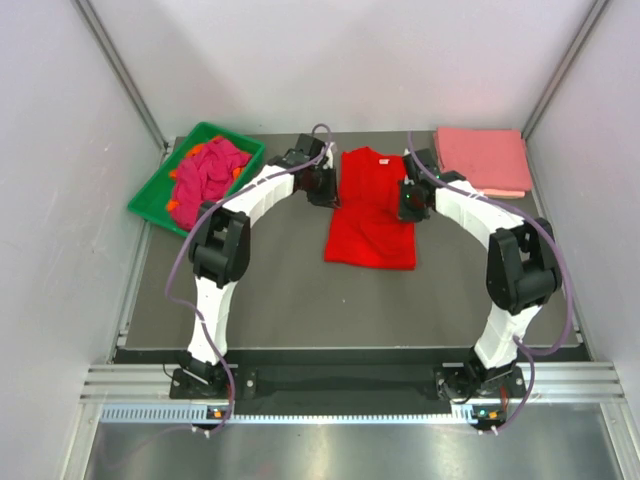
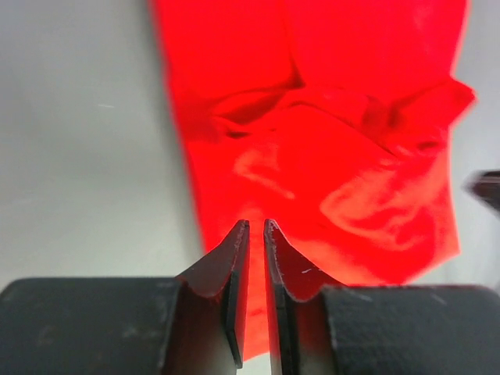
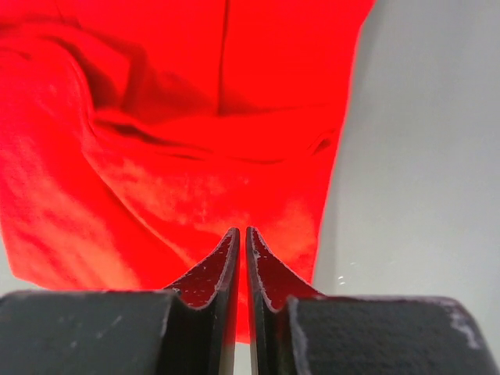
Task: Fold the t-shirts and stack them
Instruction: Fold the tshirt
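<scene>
A bright red t-shirt [image 1: 372, 210] lies flat on the dark mat, its sides folded in to a narrow strip. My left gripper [image 1: 331, 196] hovers at its left edge near the collar end. In the left wrist view the jaws [image 2: 256, 224] stand a narrow gap apart over the red t-shirt [image 2: 328, 156], with nothing between them. My right gripper [image 1: 409, 203] is at the shirt's right edge. Its jaws [image 3: 241, 230] are almost together above the red cloth [image 3: 156, 156], holding nothing. A salmon pink folded t-shirt [image 1: 482, 160] lies at the back right.
A green plastic tray [image 1: 150, 200] at the back left holds crumpled magenta [image 1: 205, 170] and orange shirts. White walls close in the mat on three sides. Both arm bases stand at the near edge.
</scene>
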Robot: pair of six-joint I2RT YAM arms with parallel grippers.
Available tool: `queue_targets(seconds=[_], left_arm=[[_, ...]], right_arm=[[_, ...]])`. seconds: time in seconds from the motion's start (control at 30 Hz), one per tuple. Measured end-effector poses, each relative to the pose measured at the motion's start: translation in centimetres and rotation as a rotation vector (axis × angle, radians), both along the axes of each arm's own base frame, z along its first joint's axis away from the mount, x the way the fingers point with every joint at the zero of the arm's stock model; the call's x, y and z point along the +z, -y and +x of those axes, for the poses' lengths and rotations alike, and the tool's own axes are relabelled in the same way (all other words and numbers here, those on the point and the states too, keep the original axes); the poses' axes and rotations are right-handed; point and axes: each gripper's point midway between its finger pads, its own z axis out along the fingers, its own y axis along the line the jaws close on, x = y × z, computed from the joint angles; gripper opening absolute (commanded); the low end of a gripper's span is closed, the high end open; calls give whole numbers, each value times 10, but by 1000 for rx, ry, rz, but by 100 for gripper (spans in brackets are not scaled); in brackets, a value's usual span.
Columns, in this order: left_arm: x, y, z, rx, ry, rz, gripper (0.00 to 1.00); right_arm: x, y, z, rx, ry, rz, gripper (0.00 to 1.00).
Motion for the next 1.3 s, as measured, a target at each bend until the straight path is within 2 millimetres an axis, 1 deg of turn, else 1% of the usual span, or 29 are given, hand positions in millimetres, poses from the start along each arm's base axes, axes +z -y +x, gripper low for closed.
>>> queue_targets(seconds=[0.13,0.27,0.4,0.53,0.6,0.7,0.8,0.87,0.93,0.97,1.03,1.13,1.2,1.3], left_arm=[[-5,17,-8,-69,-15,-47,17],[-19,26,-2,-100,-16,-58,16],[-38,23,13,-73,-4,-14,17],[-52,11,36,-13,25,45,16],[-54,5,43,14,33,59,16],[-50,-5,55,53,59,77,15],[-48,-11,61,77,69,84,16],[-48,-14,62,86,63,85,19],[-47,-17,59,87,51,87,22],[-44,-17,55,83,45,85,24],[-36,-19,43,69,31,79,27],[-19,-24,12,43,-5,56,30],[-7,-28,-14,21,-31,28,32],[5,-32,-48,-7,-59,-14,33]], right_arm=[[-19,-5,-13,20,-46,9,8],[-28,-7,-7,23,-47,11,8],[-45,-6,1,20,-65,-19,8],[-60,4,23,-7,-68,-68,8],[-59,14,37,-30,-51,-92,8],[-45,30,61,-74,-2,-111,9],[-30,41,77,-99,44,-123,11],[-27,45,78,-106,48,-124,15],[-27,45,72,-101,35,-119,21],[-27,44,66,-95,26,-111,23],[-24,44,47,-78,2,-93,28],[-13,42,8,-46,-31,-45,35],[-3,42,-15,-28,-30,-9,39],[1,39,-45,4,-33,57,42]])
